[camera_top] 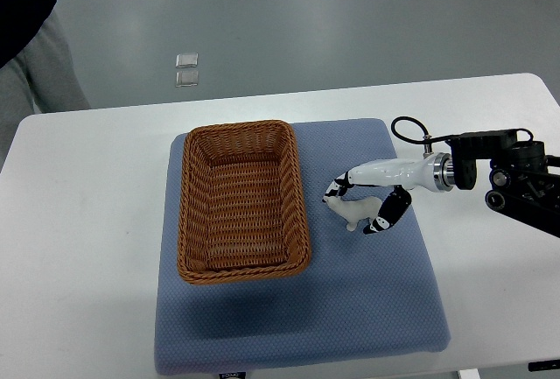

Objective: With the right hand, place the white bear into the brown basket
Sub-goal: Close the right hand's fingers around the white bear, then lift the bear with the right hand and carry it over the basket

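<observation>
On the near part of the table point(96, 221), a blue padded mat point(350, 309) covers the middle, and everything in play sits on it. Toward its right centre lies the white bear point(352, 211), a small figure, just beside the right wall of the brown basket point(243, 200) but not touching it. The right robot hand point(360, 207) brackets the bear, one finger curving over the head end and another pressing in at the rump, so it appears closed around the toy, which looks to rest on the mat, not yet lifted. Judging by size, the bear should be very light; soft plush or hard moulding, I cannot tell. The torso is the sensible hold, since thin legs could slip. The woven basket stands empty. Beyond the table, a person's sleeve point(31, 38) shows far left.
</observation>
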